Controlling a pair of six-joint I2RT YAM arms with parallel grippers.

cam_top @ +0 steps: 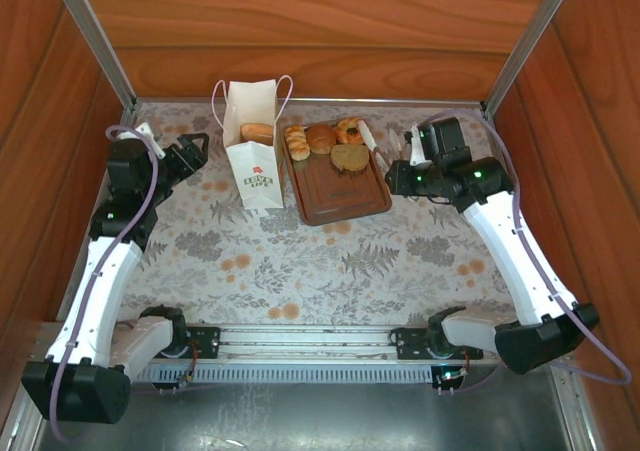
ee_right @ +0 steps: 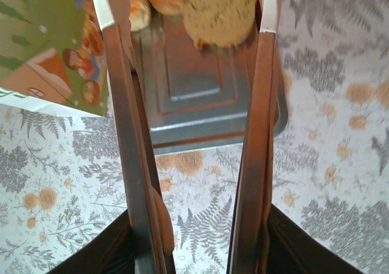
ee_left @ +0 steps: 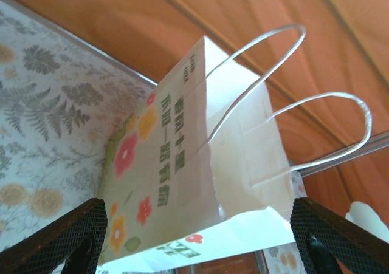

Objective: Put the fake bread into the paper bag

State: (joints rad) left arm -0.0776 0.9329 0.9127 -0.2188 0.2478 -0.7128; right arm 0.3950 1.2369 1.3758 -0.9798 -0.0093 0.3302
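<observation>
Both grippers, left [ee_left: 194, 243] and right [ee_right: 197, 134], hang spread apart: left beside the white paper bag [cam_top: 252, 151], right seemingly above the brown rectangular tray's [cam_top: 340, 193] right edge, clear of the glossy fake bread [cam_top: 322, 138].

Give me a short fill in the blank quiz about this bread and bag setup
1. The paper bag stands to the ____ of the brown tray in the top view.
2. One pastry already lies inside the ____.
3. The right gripper has its jaws ____, the tray between them.
4. The tablecloth has a ____ pattern.

Missing words: left; bag; open; floral
</observation>
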